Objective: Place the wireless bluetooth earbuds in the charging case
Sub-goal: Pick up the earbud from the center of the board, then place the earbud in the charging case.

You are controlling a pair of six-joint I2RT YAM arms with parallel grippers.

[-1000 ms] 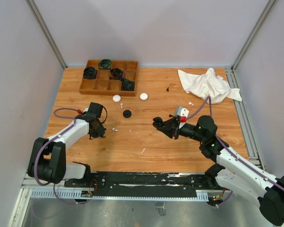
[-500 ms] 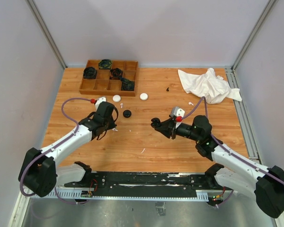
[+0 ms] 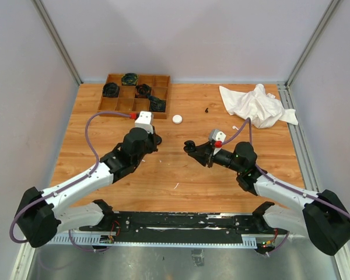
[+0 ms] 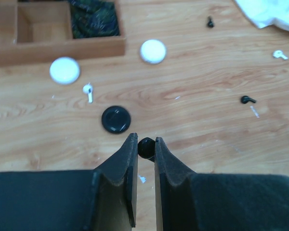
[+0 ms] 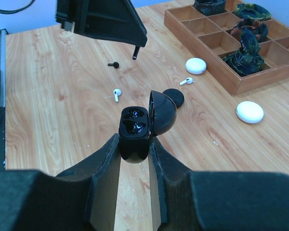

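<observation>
A black earbud (image 4: 146,148) is pinched at the tips of my left gripper (image 4: 144,139), which is shut on it above the wood just near of a closed black round case (image 4: 116,119). My right gripper (image 5: 135,144) is shut on an open black charging case (image 5: 134,126). Its lid stands up to the right and both sockets face up. From the top view, the left gripper (image 3: 153,140) and right gripper (image 3: 192,149) face each other a short way apart at mid-table. Loose earbuds lie around: white ones (image 4: 88,91) (image 4: 279,54) and black ones (image 4: 247,99) (image 4: 210,21).
A wooden compartment tray (image 3: 134,93) with dark items stands at the back left. Two white round cases (image 4: 65,70) (image 4: 153,51) lie in front of it. A crumpled white cloth (image 3: 256,105) lies at the back right. Grey walls close in the table on three sides.
My left arm has swung from the left side toward the middle of the table, gripper still shut. My right gripper has edged left and farther with the open case.
</observation>
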